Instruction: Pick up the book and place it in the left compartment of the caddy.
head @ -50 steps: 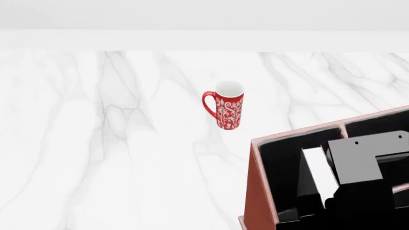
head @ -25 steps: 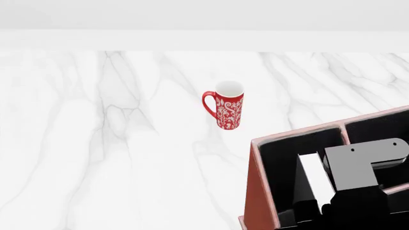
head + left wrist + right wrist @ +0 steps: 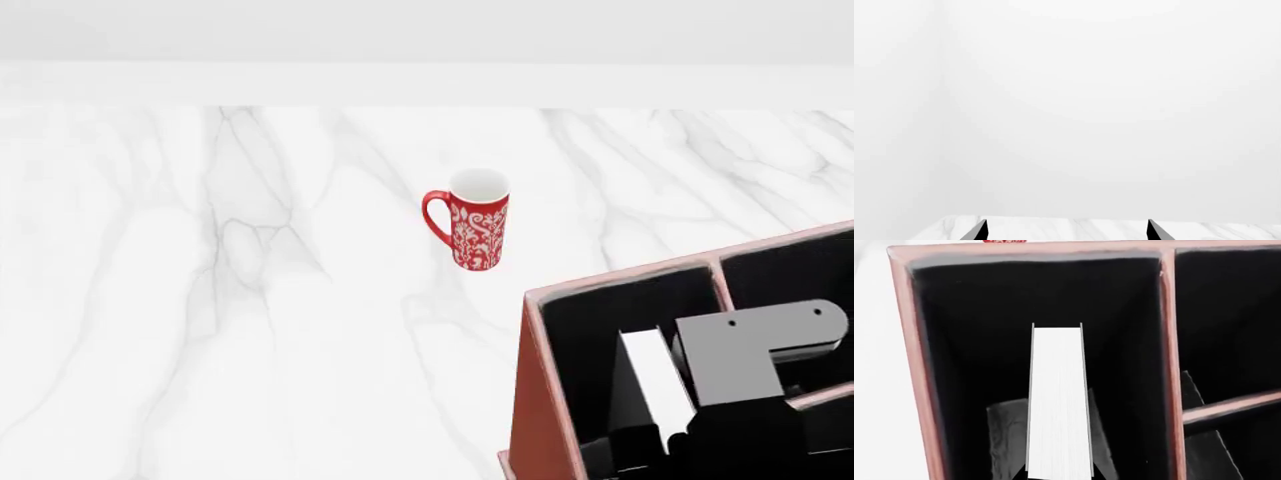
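The caddy (image 3: 539,400) stands at the near right of the marble table. The book (image 3: 653,385) stands on edge inside the left compartment (image 3: 587,335), white page edges up. My right gripper (image 3: 663,432) reaches into that slot from above, shut on the book. In the right wrist view the book (image 3: 1059,400) sits between the two fingers of the right gripper (image 3: 1059,475), within the left compartment (image 3: 974,340) and away from its walls. My left gripper (image 3: 1066,235) is open and empty, facing a blank wall, and is out of the head view.
A red patterned mug (image 3: 475,228) stands on the table beyond the caddy, to its left. The caddy's two shorter slots (image 3: 1227,315) lie beside the divider (image 3: 1169,340). The white marble tabletop (image 3: 200,300) stretches left and back to the wall.
My right gripper and the book have sunk a little lower into the left compartment and the wrist has tilted. The mug and caddy have not moved.
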`<state>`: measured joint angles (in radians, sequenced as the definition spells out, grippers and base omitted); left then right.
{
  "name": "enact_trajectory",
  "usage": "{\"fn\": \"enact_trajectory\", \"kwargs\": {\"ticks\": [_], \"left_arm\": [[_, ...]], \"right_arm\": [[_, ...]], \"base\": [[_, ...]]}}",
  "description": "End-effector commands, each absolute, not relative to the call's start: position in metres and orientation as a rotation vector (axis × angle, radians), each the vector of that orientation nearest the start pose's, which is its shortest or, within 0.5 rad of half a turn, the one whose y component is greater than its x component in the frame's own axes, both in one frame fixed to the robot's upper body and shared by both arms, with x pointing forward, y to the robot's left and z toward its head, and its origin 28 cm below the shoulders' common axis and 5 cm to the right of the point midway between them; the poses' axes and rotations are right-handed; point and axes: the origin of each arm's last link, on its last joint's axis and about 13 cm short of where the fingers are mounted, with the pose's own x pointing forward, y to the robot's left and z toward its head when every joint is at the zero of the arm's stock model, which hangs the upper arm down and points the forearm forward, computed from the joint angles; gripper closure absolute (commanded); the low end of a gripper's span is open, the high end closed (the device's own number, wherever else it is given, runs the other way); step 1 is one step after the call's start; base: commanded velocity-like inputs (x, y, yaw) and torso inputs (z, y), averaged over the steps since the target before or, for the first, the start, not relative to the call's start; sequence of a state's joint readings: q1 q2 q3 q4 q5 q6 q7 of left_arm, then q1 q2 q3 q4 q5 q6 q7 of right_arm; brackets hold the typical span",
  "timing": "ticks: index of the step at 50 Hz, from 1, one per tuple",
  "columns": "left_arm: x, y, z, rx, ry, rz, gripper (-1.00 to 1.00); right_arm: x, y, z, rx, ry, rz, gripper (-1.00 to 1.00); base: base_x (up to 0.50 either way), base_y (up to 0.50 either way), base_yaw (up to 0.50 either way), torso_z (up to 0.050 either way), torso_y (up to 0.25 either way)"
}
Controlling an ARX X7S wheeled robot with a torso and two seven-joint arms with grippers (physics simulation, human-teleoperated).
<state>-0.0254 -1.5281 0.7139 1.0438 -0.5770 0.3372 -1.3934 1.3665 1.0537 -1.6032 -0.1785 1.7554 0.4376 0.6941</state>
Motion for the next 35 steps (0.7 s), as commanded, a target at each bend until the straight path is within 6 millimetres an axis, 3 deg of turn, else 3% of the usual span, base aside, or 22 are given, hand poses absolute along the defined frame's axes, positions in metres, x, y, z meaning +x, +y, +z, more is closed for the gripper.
{"fn": "enact_trajectory", "kwargs": {"ticks": [1, 35], "left_arm": [[0.093, 0.254, 0.202, 0.051, -0.342, 0.124, -1.00], [0.093, 0.254, 0.202, 0.056, -0.347, 0.124, -1.00]], "right_arm": [[0.262, -0.180, 0.181, -0.156, 0.602, 0.045, 1.00], [0.265, -0.181, 0.170, -0.186, 0.625, 0.045, 1.00]], "base": [[0.00, 0.00, 0.00, 0.000, 0.000], [0.00, 0.00, 0.00, 0.000, 0.001]]}}
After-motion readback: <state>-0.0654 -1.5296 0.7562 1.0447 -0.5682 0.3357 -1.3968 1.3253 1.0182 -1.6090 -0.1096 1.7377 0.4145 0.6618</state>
